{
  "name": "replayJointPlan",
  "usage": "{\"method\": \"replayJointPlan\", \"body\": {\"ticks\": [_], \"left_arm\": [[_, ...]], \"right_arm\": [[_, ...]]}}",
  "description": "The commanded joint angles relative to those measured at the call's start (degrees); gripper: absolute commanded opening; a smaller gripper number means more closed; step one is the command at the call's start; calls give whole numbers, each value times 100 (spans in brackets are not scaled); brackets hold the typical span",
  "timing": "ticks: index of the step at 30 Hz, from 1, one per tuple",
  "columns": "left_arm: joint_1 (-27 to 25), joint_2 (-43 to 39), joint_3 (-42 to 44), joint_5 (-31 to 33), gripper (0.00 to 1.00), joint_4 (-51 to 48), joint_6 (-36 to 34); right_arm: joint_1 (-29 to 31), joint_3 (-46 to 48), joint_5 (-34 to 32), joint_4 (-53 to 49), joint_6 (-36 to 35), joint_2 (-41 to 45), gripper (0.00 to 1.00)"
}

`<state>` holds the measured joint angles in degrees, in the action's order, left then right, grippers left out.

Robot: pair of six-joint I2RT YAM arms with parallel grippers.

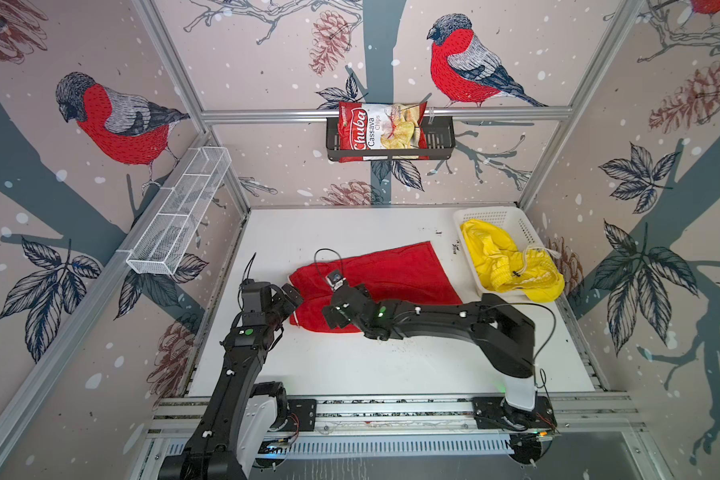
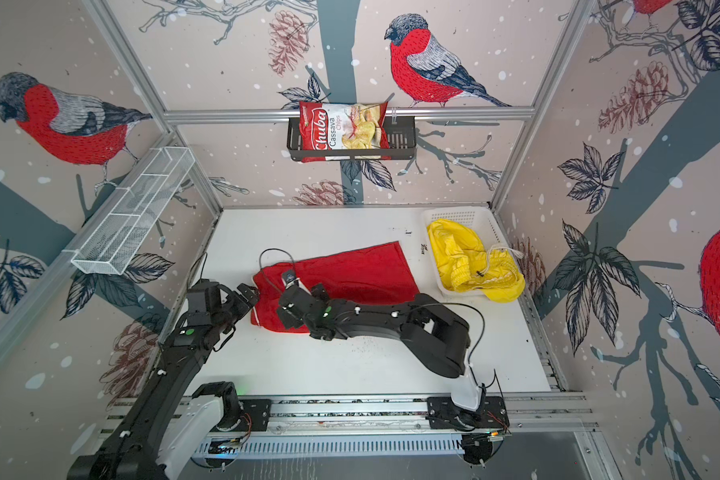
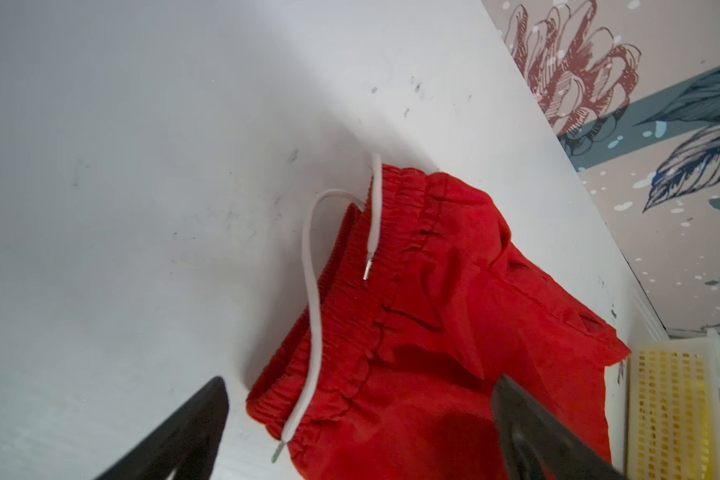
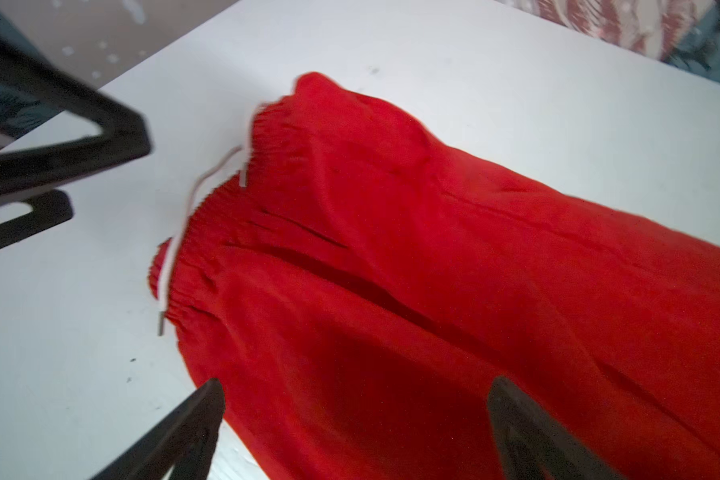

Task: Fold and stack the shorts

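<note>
Table [image 1: 350, 365] bare in front; basket [image 1: 495, 214] blocks far-right corner.

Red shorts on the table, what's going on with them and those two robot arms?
Two robot arms are working on the red shorts, which lie spread on the white table. The left end effector and the right end effector are both open at the waistband end, holding nothing. The yellow shorts sit crumpled in the white basket at the far right, partly spilling over its near rim. Nothing is stacked yet.
</note>
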<state>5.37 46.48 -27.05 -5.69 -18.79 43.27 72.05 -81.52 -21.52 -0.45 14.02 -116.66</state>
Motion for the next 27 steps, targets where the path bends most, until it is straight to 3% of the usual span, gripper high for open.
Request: {"method": "replayJointPlan", "body": {"ticks": [1,6,20,22,26,27], "left_arm": [[330,-133,77,-2,98,-241,102],[876,-257,152,-50,98,-363,214],[1204,218,158,-687,98,104,310],[1209,204,126,-692,97,83,281],[1212,239,55,-747,98,80,192],[1206,256,75,-765,97,94,174]], "right_arm": [[209,-565,233,72,-852,-552,99],[386,-1357,427,-6,-1286,-1331,99],[232,-2942,797,-667,-1266,-2889,99],[189,-2854,845,-626,-1118,-2932,91],[-41,-2569,1387,-386,-600,-2802,45],[-113,-2466,1597,-290,-458,-2731,38]]}}
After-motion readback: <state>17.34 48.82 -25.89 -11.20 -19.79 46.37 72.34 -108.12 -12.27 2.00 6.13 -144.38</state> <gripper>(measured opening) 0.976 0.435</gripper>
